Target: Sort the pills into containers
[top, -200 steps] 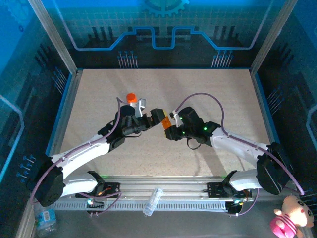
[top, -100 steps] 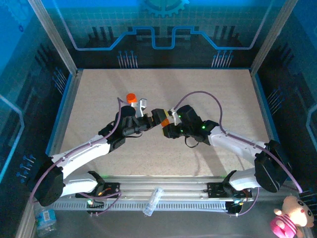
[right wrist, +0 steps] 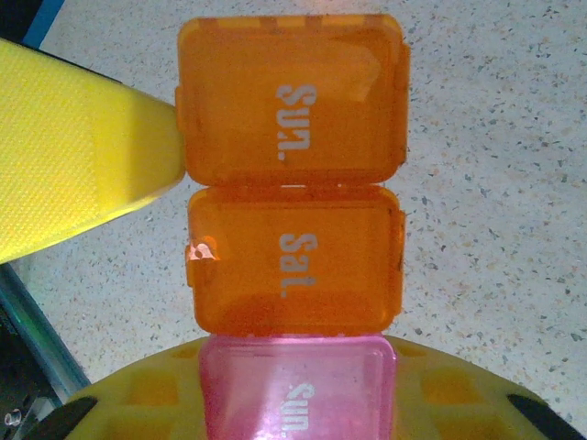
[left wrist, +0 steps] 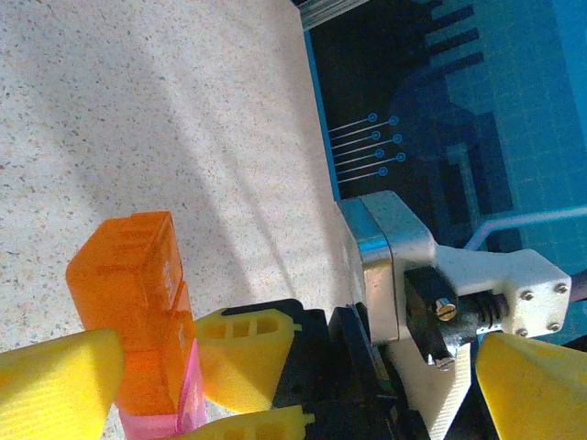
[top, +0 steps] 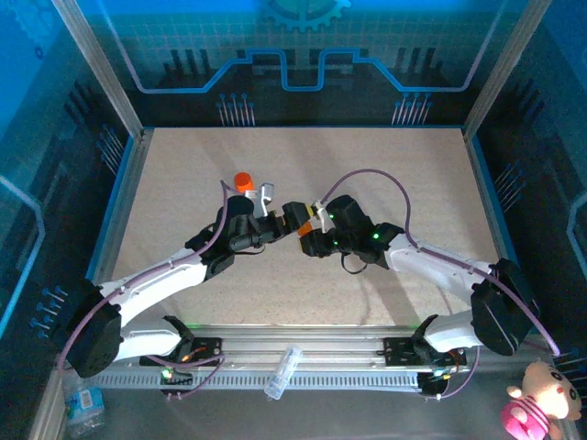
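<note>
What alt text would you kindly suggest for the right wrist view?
A strip of three joined containers, two orange lettered Sun. and Sat., one pink, runs down the centre over a speckled table. The right pincer grips its pink end.

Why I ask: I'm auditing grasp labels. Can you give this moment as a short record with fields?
containers: one strip of two orange boxes and one pink, lids closed
labels: the orange boxes read Sun. and Sat.
place: mid-table, between the two grippers
right gripper: fingers shut on the containers near the pink end
left gripper: fingers wide open, one finger close beside the orange boxes, contact unclear
other: orange-capped item behind the left arm
</note>
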{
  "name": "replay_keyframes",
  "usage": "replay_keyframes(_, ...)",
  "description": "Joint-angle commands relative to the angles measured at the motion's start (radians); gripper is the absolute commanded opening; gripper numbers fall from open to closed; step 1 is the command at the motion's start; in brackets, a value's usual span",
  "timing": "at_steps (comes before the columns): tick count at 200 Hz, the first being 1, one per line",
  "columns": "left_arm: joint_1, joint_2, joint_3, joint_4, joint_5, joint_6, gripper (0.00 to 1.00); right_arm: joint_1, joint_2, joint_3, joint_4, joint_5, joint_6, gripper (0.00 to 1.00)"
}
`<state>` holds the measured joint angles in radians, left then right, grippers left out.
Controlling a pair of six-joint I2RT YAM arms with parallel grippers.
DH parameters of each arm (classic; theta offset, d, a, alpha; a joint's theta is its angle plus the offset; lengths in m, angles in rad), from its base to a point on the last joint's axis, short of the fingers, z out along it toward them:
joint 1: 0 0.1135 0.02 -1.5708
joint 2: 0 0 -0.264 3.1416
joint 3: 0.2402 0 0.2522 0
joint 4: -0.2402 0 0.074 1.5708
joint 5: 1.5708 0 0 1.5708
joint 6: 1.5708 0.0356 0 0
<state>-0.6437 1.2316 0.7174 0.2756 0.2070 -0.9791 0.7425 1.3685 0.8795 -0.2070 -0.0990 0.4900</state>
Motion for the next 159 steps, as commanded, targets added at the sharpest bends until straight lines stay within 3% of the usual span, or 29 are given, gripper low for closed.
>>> replay_keyframes(1,-0.010,0.014,0.018,0.027,0.007,-0.005,0.99,0.017,0.010,0.015,0.037,-0.017,0.012,0.29)
replay_keyframes(159,-0.037,0.065,0.107,0.105,0.028,-0.044,0.99,0.036,0.055,0.006,0.067,-0.013,0.026,0.29)
